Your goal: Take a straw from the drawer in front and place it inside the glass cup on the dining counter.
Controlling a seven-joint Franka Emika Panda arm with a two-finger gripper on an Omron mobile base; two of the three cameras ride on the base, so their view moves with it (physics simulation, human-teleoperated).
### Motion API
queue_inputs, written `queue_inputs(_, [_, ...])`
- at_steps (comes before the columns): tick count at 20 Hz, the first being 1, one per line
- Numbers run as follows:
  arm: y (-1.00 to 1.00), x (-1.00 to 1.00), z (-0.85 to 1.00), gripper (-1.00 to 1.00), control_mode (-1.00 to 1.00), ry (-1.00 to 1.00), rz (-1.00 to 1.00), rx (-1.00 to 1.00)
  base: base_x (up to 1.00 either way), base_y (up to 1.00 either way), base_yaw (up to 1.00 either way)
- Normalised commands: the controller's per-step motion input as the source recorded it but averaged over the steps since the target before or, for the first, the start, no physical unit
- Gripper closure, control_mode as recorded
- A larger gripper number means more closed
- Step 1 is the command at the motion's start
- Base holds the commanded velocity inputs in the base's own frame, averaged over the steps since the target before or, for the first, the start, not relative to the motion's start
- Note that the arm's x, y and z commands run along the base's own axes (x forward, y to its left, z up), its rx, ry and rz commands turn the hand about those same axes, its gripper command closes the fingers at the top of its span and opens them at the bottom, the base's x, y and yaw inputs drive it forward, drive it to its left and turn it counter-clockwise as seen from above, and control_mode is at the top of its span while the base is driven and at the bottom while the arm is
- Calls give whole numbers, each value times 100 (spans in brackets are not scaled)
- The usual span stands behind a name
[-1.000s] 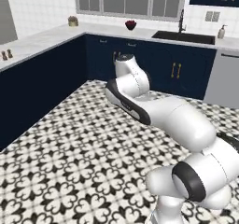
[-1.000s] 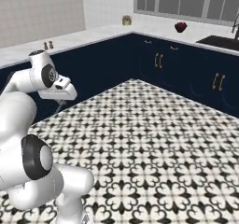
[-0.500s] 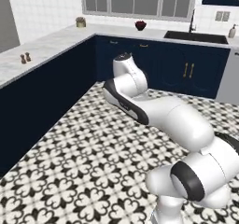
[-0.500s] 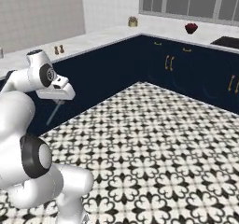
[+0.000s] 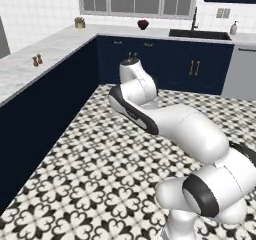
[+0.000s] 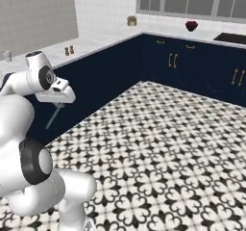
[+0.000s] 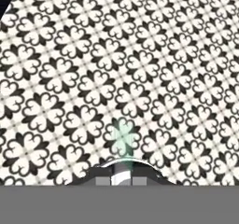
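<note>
The straw [image 6: 54,117] is a thin pale stick that hangs down at a slant from my gripper [image 6: 60,104], which is shut on its upper end, above the patterned floor. In the hand view the straw [image 7: 123,140] shows almost end-on as a pale greenish streak just above the fingertips [image 7: 113,180], with only floor tiles beyond it. In the left base view my own arm [image 5: 150,109] covers the hand. The drawer is out of view; the glass cup and the dining counter are in view at the left.
Navy cabinets under a marble worktop [image 5: 45,59] run along the left and back walls. On it stand two small shakers [image 5: 37,60] and a dark red bowl [image 5: 143,24], near a sink [image 5: 197,33]. Black-and-white floor [image 6: 168,143] lies open ahead.
The shakers have slid to the right in both base views while the far window has hardly shifted, so the base has moved a little sideways. The arm keeps its pose over the base with the straw still held.
</note>
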Motion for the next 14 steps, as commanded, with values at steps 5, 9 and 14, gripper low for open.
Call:
queue_inputs(5, [0, 0, 0, 100, 100, 0, 0, 0, -14, 100, -29])
queue_inputs(9, [0, 0, 0, 100, 100, 0, 0, 0, 0, 100, -30])
queue_inputs(14, [0, 0, 0, 100, 100, 0, 0, 0, -9, 100, -31])
